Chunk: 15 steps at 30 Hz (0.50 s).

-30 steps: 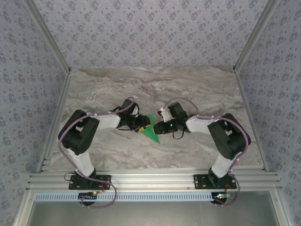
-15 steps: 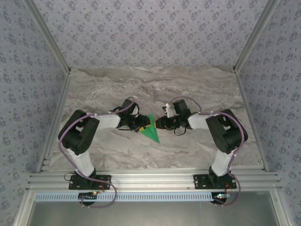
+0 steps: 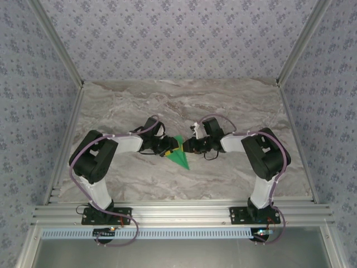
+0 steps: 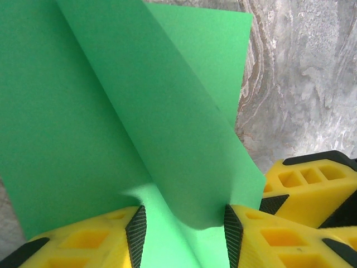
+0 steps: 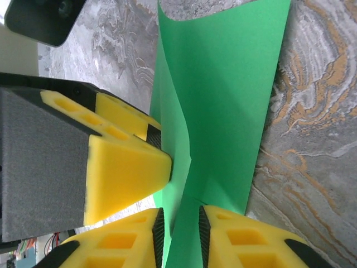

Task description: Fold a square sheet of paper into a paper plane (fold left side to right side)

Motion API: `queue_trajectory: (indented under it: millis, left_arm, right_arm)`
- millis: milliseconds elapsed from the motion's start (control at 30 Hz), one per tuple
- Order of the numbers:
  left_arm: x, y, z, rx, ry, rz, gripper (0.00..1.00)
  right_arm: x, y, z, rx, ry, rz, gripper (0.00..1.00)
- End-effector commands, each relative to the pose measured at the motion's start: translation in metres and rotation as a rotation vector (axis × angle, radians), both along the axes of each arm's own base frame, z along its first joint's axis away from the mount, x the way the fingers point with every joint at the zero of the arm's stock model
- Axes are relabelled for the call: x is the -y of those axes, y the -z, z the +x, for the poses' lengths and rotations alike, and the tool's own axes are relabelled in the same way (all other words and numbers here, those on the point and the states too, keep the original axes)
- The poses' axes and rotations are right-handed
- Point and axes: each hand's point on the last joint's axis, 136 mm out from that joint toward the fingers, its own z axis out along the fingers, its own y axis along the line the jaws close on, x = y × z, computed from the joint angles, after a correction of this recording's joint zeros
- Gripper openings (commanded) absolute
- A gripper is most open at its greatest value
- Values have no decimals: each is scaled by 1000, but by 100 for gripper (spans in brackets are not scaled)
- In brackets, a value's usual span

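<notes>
**Green paper (image 3: 179,158): a light, limp sheet, best taken by its lifted flap**

Between the pads (image 4: 136,233) of the left gripper (image 4: 184,233) a clear gap is seen. The paper runs through that gap, and 1 flap is lifted in a slanting ridge just ahead. These jaws are judged to be spread rather than clamped.

At the right gripper (image 5: 181,231) the jaws are drawn close, with only a narrow slot left, and a standing edge of the paper is lodged in it. Whether those pads (image 5: 158,229) already bite on it cannot be told. From the right wrist, 1 yellow finger (image 5: 128,167) of the left gripper is seen with its tip touching the paper just beside that slot.

Further out, the paper is laid as a pointed wedge between the 2 grippers, near the middle of the marbled table (image 3: 234,106), its tip turned toward the near edge.

The sheet is judged to be almost weightless and stiff only along its creases. It is likely to buckle under a push and to slide on the smooth top unless pinned. Stray creases or a tear could be caused by a hard pinch or by the 2 grippers being pulled apart. Hold is best taken at the lifted flap, close to its crease, while the flat part is pressed down.
</notes>
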Motion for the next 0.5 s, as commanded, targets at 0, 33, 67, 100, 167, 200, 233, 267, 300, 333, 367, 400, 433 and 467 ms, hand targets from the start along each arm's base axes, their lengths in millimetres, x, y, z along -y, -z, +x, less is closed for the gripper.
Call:
queue_trajectory:
  millis: [0,33,67,100,167,200,233,267,300,333,367,400,433,467]
  left_arm:
    - [-1,8,0,-11,-7,24,44]
    - [-1,7,-1,-11,-7,24,44]
    - [-1,8,-1,-12,-7,24,44]
    - [-1,7,-1,-11,-7,24,44]
    - [-2,8,-1,-12,-8,24,44]
    - [-2,7,-1,-11,-8,24,44]
    - [-1,7,-1,-11,-7,23,44]
    - [-1,7,-1,-11,-6,23,44]
    - [-1,7,-1,-11,-6,24,44]
    - [-1,7,-1,-11,-7,24,44]
    - [-2,7,-1,-11,-8,24,44]
    - [-2,7,-1,-11,-8,24,44]
    - [-2,7,-2,-10,-6,24,44]
    - [-2,7,-1,-10,-7,23,44]
  right_arm:
    - [-7,1,-1,-16,-22,12,22]
    - [-7,1,-1,-16,-23,8,19]
    - [-7,1,-1,-14,-22,3,16]
    - [-6,3,0,-13,-19,-7,13]
    - [-4,4,1,-6,-12,-24,11]
    - [-3,5,1,-4,-11,-34,10]
    - [-2,6,1,-5,-13,-42,10]
    - [-1,9,0,-8,-11,-53,10]
    - [0,10,1,-7,-11,-60,10]
    - [1,12,1,-6,-9,-68,10]
    - [1,14,1,-7,-9,-78,10]
    - [2,15,2,-7,-7,-85,10]
    - [2,16,2,-5,-7,-90,9]
    - [3,17,2,-6,-6,-95,10]
